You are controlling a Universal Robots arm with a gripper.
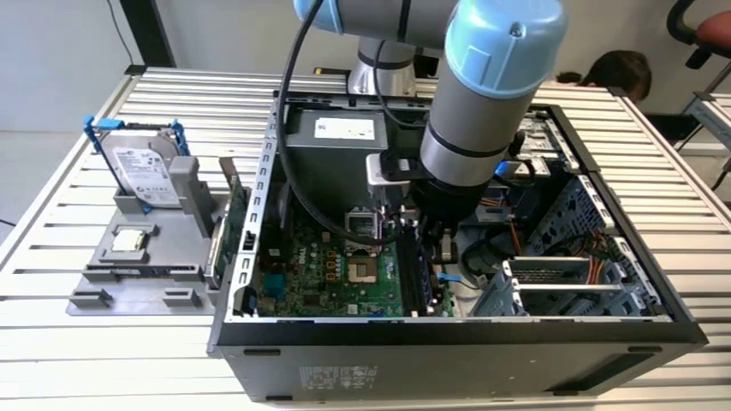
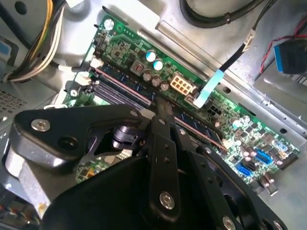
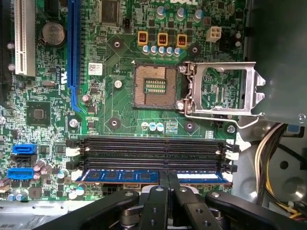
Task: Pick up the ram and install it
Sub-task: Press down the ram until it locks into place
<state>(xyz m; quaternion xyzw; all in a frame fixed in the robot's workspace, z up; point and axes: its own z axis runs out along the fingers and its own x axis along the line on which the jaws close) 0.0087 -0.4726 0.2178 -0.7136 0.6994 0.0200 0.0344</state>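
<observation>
Gripper (image 3: 168,184) inside the open computer case (image 1: 457,330), pressed together on the ram (image 3: 120,176) at the motherboard's (image 3: 120,120) edge slot; best kept level, pushed straight down until both end latches close.

Open PC case (image 1: 457,330) w/ motherboard (image 1: 331,274); hard drive (image 1: 146,175) on grey stand (image 1: 143,274).

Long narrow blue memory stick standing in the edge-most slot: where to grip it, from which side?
Pinch the long blue memory stick across its two flat faces at mid-length, coming straight down onto its top edge. It stands on edge in its slot, so only that edge is free; white latches sit at the slot ends.
</observation>
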